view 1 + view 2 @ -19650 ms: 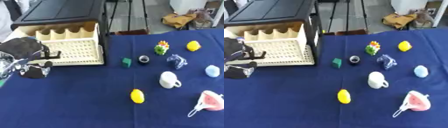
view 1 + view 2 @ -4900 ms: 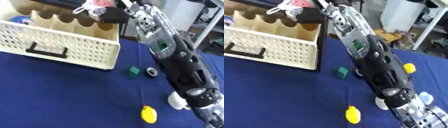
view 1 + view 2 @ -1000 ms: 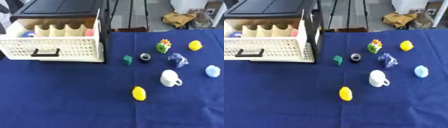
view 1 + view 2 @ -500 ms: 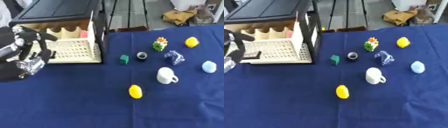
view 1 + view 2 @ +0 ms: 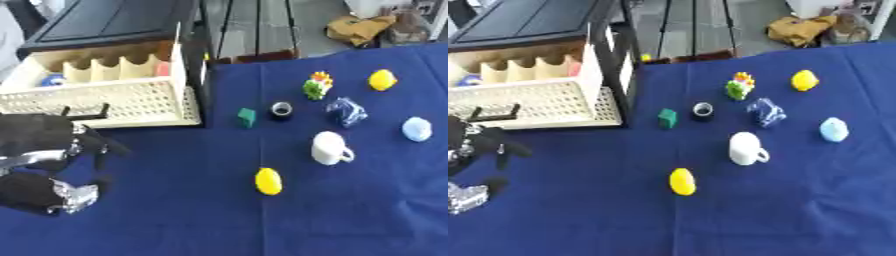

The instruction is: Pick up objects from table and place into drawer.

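Note:
The cream perforated drawer stands pulled out of a black cabinet at the far left. In it lie a blue thing and a pink thing. My left hand hovers just in front of the drawer's black handle, apart from it, fingers relaxed and holding nothing. On the blue cloth lie a green cube, a black ring, a green and orange toy, a yellow ball, a dark blue crumpled thing, a light blue thing, a white mug and a yellow oval. My right hand is out of sight.
My left wrist's silver part sits near the lower left edge. Beyond the table's far edge are tripod legs and a brown bundle on the floor. Bare blue cloth spreads across the front.
My left hand has come in from the left in front of the drawer. The pink thing has gone from the cloth into the drawer; the other objects have not moved; the view itself shifted.

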Controlling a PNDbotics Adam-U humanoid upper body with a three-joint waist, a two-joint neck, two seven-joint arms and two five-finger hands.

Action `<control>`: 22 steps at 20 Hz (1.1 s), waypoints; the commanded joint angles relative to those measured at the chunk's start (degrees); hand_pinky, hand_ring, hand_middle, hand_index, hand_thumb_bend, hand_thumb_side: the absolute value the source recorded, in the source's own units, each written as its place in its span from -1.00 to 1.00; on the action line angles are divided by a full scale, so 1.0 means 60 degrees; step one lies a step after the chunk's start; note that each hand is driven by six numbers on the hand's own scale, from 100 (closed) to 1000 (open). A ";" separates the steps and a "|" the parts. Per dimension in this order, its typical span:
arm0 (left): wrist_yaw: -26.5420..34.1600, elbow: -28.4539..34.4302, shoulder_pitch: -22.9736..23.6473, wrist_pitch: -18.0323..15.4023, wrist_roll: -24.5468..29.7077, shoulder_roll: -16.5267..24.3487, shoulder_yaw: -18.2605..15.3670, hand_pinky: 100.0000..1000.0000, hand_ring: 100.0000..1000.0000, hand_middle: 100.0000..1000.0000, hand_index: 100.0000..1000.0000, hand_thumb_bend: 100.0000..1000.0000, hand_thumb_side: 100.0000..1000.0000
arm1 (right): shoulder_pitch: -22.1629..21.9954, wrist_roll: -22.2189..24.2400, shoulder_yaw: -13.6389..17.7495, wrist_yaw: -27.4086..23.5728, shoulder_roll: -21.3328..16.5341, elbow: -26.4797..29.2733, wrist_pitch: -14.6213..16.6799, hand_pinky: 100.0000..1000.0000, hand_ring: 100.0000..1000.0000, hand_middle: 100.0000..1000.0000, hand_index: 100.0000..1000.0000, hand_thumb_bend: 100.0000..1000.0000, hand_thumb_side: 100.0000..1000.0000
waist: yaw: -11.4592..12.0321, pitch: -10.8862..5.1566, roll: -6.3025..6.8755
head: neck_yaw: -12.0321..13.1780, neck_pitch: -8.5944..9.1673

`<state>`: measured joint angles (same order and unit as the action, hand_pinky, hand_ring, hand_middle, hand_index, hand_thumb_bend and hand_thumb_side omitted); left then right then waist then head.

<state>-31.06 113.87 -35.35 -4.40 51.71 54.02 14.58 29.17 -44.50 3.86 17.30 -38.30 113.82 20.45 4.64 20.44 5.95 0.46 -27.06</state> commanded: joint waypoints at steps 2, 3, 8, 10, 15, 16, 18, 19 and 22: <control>-0.0362 0.0120 -0.0005 -0.0038 0.0043 0.0403 -0.0039 -0.91 -0.48 0.32 0.75 -1.00 1.00 | 0.0034 -0.0007 0.0029 -0.0091 -0.0061 0.0128 0.0003 -0.02 0.27 0.08 0.37 -1.00 0.74 | -0.0002 -0.0232 -0.0014 | 0.0093 -0.0002; -0.0366 0.0120 0.0059 0.0034 0.0043 0.0411 -0.0048 -0.91 -0.48 0.34 0.76 -1.00 1.00 | 0.0030 -0.0004 0.0026 -0.0089 -0.0047 0.0128 -0.0003 -0.02 0.26 0.08 0.37 -1.00 0.74 | -0.0004 -0.0229 -0.0019 | 0.0114 -0.0001; -0.0160 0.0120 0.0357 0.0979 0.0043 0.0466 -0.0167 -0.96 -0.50 0.44 0.68 -1.00 1.00 | 0.0008 -0.0022 0.0029 -0.0093 0.0008 0.0128 -0.0011 -0.02 0.26 0.08 0.36 -1.00 0.74 | -0.0023 -0.0226 -0.0043 | 0.0246 0.0012; -0.0138 0.0120 0.0442 0.1463 0.0043 0.0479 -0.0207 -0.94 -0.49 0.46 0.72 -1.00 1.00 | -0.0014 -0.0021 0.0032 -0.0092 0.0050 0.0128 -0.0028 -0.02 0.26 0.07 0.36 -1.00 0.74 | -0.0042 -0.0215 -0.0050 | 0.0314 0.0042; -0.0385 0.0061 0.0637 0.2294 0.0043 0.0500 -0.0181 -0.90 -0.48 0.46 0.73 -1.00 1.00 | -0.0066 -0.0032 0.0051 -0.0067 0.0149 0.0128 -0.0082 -0.02 0.25 0.07 0.36 -1.00 0.74 | -0.0149 -0.0188 -0.0075 | 0.0507 0.0103; -0.0438 -0.0013 0.0631 0.2388 0.0043 0.0481 -0.0164 -0.89 -0.47 0.47 0.73 -1.00 1.00 | -0.0069 -0.0032 0.0050 -0.0062 0.0168 0.0128 -0.0093 -0.02 0.25 0.06 0.35 -1.00 0.74 | -0.0171 -0.0180 -0.0081 | 0.0535 0.0115; -0.0502 -0.0249 0.0549 0.2508 0.0043 0.0401 -0.0150 -0.88 -0.46 0.48 0.74 -1.00 1.00 | -0.0069 -0.0030 0.0044 -0.0059 0.0210 0.0128 -0.0124 -0.02 0.25 0.06 0.35 -1.00 0.74 | -0.0216 -0.0159 -0.0096 | 0.0580 0.0144; -0.0519 -0.0359 0.0488 0.2540 0.0043 0.0356 -0.0162 -0.88 -0.46 0.48 0.74 -1.00 1.00 | -0.0066 -0.0030 0.0041 -0.0059 0.0226 0.0128 -0.0132 -0.02 0.25 0.06 0.35 -1.00 0.74 | -0.0234 -0.0149 -0.0104 | 0.0591 0.0153; -0.0620 -0.0674 0.0290 0.2585 0.0043 0.0271 -0.0225 -0.86 -0.45 0.48 0.73 -1.00 1.00 | -0.0068 -0.0026 0.0026 -0.0056 0.0256 0.0128 -0.0128 -0.02 0.24 0.06 0.35 -1.00 0.74 | -0.0278 -0.0112 -0.0119 | 0.0616 0.0170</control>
<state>-34.38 110.24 -32.80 10.61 51.86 54.42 14.47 28.23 -44.43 3.85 17.28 -35.97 113.82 19.60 3.00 20.76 5.50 3.95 -26.53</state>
